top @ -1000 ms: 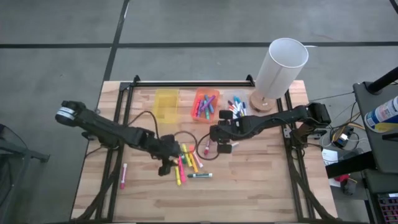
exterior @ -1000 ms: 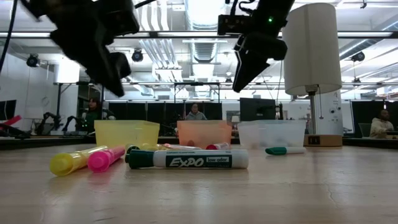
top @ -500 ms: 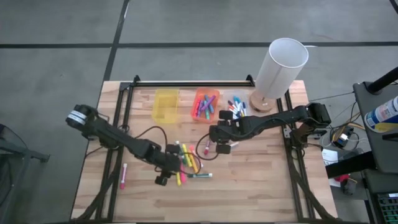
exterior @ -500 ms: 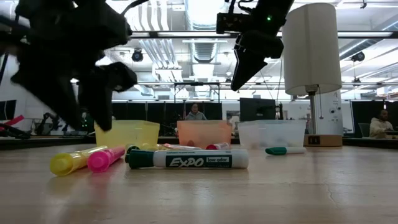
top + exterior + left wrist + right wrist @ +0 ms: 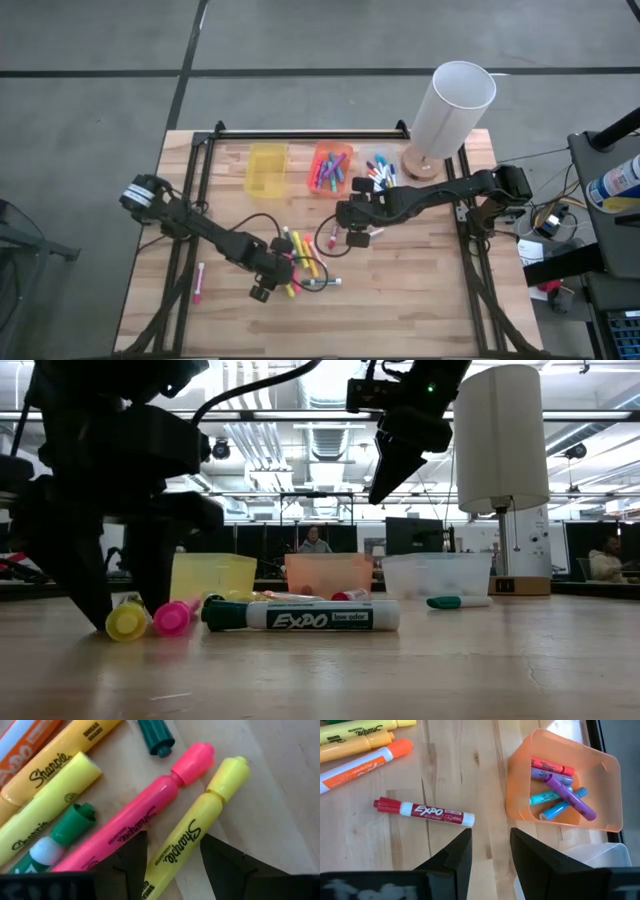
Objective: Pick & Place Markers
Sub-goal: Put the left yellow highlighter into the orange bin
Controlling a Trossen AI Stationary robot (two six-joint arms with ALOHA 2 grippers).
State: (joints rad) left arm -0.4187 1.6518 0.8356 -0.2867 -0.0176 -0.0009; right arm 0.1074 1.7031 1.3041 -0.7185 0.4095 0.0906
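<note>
From above, your left gripper [image 5: 268, 287] is down at the table among the loose markers [image 5: 300, 262] near the table's middle, fingers partly open around a yellow one. One pink marker [image 5: 197, 283] lies well apart by the left edge. Your right gripper [image 5: 356, 232] hangs over the middle of the table, just beside a red-capped marker [image 5: 331, 238]. Along the far side sit the yellow bin [image 5: 266, 168], the orange bin [image 5: 331, 168] holding several markers, and a clear bin [image 5: 378, 172] with more, next to the tall white cylinder [image 5: 452, 108].

At table level, your left gripper [image 5: 105, 595] stands on the wood with its dark fingers straddling the yellow highlighter [image 5: 128, 620]; the pink highlighter [image 5: 174, 617] lies just beside it, and a green-capped Expo marker [image 5: 300, 617] rests crosswise nearby. Your right gripper [image 5: 385, 465] is up in the air, nothing between its fingers.

Through your left wrist, the two fingers [image 5: 125, 857] sit partly open on either side of the yellow highlighter [image 5: 192, 842], not clamped on it. The pink highlighter [image 5: 140, 820] lies alongside, not touching it.

Through your right wrist, the fingers [image 5: 457, 852] stand partly open and empty above bare wood. The red Expo marker [image 5: 425, 812] lies ahead, and the orange bin [image 5: 520, 795] holds red, purple and blue markers.
</note>
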